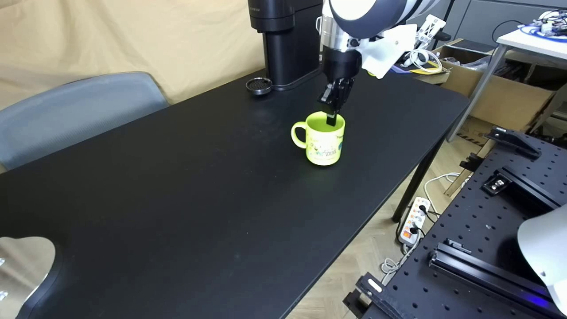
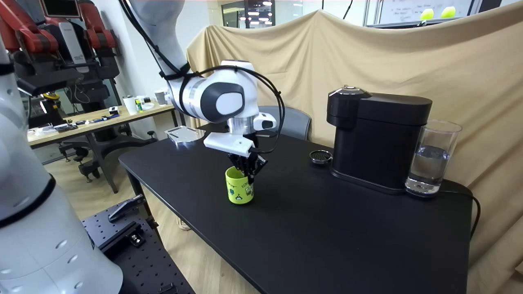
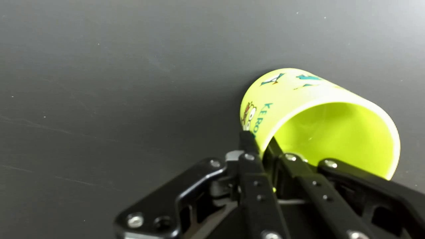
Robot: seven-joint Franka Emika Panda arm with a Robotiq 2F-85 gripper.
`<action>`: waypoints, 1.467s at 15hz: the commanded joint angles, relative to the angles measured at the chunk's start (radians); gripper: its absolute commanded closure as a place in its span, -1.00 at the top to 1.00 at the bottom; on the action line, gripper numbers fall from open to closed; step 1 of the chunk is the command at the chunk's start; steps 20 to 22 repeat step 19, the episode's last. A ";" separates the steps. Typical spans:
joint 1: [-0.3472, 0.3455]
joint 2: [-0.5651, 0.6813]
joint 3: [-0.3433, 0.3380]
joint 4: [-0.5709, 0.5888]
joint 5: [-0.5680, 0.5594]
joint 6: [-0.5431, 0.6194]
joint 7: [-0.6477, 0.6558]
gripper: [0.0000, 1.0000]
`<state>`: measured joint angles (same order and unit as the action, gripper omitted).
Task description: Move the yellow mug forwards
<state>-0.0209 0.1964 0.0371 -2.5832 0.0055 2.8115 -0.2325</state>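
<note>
The lime-yellow mug [image 1: 324,144] stands upright on the black table in both exterior views [image 2: 239,192]. Its base touches the table. Its loop handle shows in an exterior view. My gripper [image 1: 331,117] comes down from above onto the mug's rim. In the wrist view the mug [image 3: 295,89] lies to the right of centre with its printed side and open mouth showing. There the gripper [image 3: 260,142] has one finger outside the wall and one inside, close together with the wall pinched between them. The lower part of the inside finger is partly hidden by the rim.
A black coffee machine [image 2: 376,143] stands by the curtain, with a glass of water [image 2: 433,163] beside it. A small round metal strainer [image 1: 259,86] lies before it. A silver plate [image 1: 26,266] lies at the table's far end. A grey chair [image 1: 84,110] stands behind the table.
</note>
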 commanded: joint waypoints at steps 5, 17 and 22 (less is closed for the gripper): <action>-0.020 -0.007 0.005 -0.019 0.014 0.037 -0.002 0.24; -0.012 -0.154 0.054 0.019 0.181 -0.282 -0.161 0.99; -0.005 -0.167 0.039 0.030 0.157 -0.326 -0.154 0.98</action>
